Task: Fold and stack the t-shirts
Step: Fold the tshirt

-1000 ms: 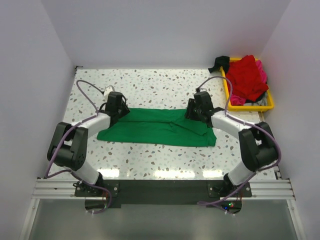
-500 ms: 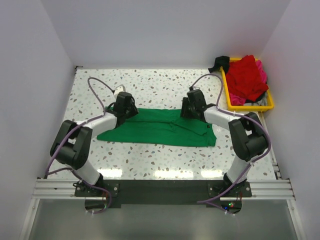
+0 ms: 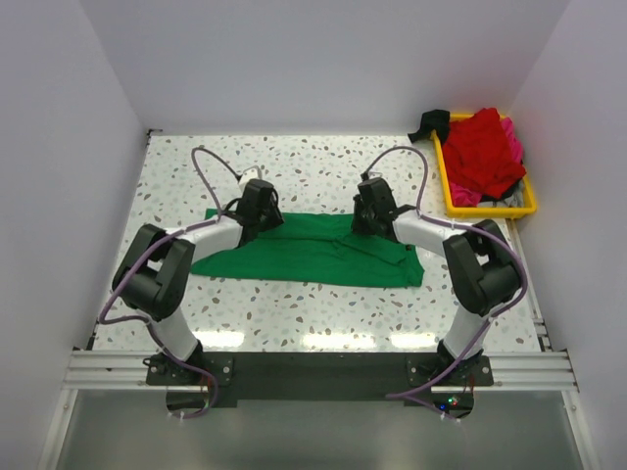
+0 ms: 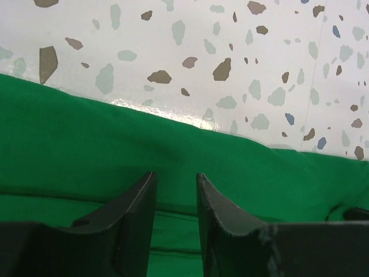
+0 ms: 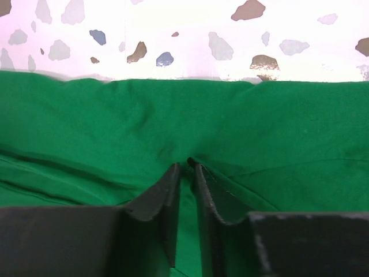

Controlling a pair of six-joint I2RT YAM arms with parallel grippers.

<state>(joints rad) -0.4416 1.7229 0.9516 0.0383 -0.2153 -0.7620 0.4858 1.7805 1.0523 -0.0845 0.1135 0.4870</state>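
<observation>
Green t-shirt [image 3: 313,255] lies as a long folded band across the middle of the bench [image 3: 294,166]; I see both arms bent inward over its far edge. Left gripper [image 4: 176,180] — jaws narrowly parted, tips just above the cloth, green showing in the gap; no fold is caught. Right gripper [image 5: 185,168] — jaws nearly together, cloth puckering into their tips, so pinched. Red t-shirt [image 3: 482,152] and pink t-shirt [image 3: 512,139] sit heaped in the yellow tray [image 3: 490,210] at the far right corner.
</observation>
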